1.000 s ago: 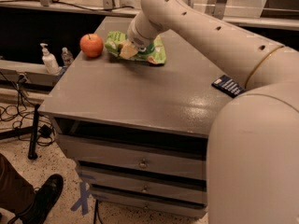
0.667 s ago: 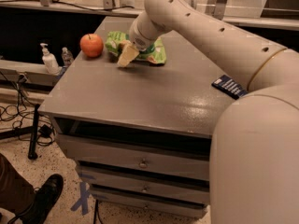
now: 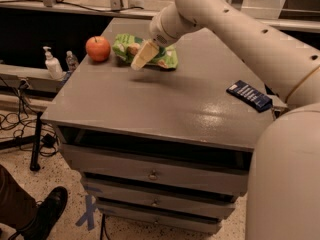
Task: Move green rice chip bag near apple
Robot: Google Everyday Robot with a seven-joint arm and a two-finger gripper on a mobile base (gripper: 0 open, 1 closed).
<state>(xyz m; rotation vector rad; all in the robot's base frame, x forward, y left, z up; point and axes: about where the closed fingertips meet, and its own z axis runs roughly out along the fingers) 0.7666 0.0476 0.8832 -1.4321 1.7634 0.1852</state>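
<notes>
The green rice chip bag [image 3: 123,45] lies near the far left corner of the tabletop [image 3: 165,104]. It is just beside the apple [image 3: 98,48], which stands to its left by the left edge, seemingly not quite touching. The bag's long axis runs roughly along the far edge. The gripper [image 3: 139,61] hangs over the bag's near middle, tilted toward the near-left. It is open and does not clasp the bag.
</notes>
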